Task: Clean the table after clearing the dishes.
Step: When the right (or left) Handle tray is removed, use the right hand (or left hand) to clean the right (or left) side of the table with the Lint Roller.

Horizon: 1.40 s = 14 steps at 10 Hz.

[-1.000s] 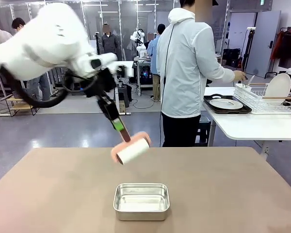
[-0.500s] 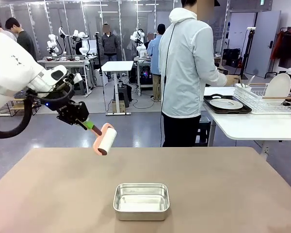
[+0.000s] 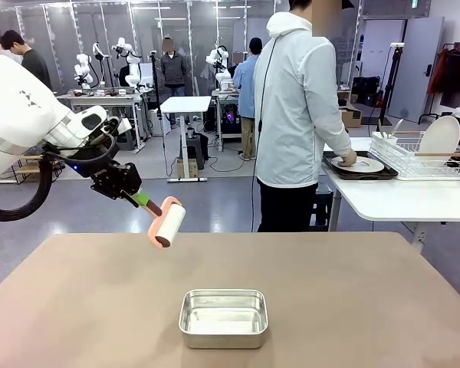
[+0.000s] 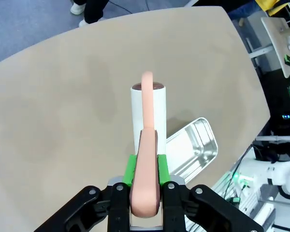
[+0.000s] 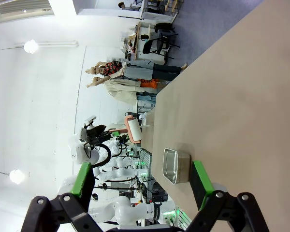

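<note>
From my end: desk (image 3: 368, 291) is plain matte taupe-brown, roller (image 3: 171, 222) is white with a pink handle, pan (image 3: 224, 316) is shiny silver, pads (image 4: 129, 169) are bright green, and the person's jacket (image 3: 295, 115) is pale grey-white.

One brown table (image 3: 353, 291), and on it one steel pan (image 3: 223, 317). One roller (image 3: 169, 223) with a pink handle. One white table (image 3: 399, 201) farther off, bearing one wire rack (image 3: 402, 162) and one dark tray (image 3: 368, 176). Two white plates: one plate (image 3: 368, 164) flat on the tray, the other plate (image 3: 440, 136) upright in the rack. One person (image 3: 295, 115) stands there.
</note>
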### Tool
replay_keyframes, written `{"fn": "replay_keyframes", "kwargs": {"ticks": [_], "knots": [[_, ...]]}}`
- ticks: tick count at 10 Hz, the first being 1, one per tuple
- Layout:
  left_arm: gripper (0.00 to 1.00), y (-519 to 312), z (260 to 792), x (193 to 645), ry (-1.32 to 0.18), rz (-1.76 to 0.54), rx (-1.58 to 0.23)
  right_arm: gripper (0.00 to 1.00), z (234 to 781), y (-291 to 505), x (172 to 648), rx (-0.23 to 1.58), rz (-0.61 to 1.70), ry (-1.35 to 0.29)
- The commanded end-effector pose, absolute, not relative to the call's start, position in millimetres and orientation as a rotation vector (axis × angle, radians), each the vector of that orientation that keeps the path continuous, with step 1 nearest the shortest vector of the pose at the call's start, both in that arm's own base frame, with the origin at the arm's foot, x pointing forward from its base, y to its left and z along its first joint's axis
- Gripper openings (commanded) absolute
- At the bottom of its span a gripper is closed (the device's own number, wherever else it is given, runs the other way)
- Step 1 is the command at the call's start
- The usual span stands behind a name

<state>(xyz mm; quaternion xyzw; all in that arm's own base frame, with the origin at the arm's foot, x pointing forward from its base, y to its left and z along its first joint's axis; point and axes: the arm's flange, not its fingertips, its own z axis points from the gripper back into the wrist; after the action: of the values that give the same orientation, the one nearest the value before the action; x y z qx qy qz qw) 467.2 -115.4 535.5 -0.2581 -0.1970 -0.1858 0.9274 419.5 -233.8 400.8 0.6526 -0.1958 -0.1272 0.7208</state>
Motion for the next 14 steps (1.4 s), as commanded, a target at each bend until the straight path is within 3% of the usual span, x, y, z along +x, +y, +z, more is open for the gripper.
{"fn": "replay_keyframes", "kwargs": {"ticks": [1,4,7,14], "knots": [[0.21,-106,526,493,-0.296,-0.33,-0.591,1.0,404,-233,418,1.445,-0.273,-0.435],[0.21,-97,479,531,-0.145,-0.193,-0.638,1.0,404,-233,418,1.445,-0.273,-0.435],[0.21,-92,422,541,-0.014,-0.102,-0.834,1.0,404,-233,418,1.445,-0.273,-0.435],[0.21,-42,319,529,-0.096,-0.038,-0.912,1.0,404,-233,418,1.445,-0.273,-0.435]]}}
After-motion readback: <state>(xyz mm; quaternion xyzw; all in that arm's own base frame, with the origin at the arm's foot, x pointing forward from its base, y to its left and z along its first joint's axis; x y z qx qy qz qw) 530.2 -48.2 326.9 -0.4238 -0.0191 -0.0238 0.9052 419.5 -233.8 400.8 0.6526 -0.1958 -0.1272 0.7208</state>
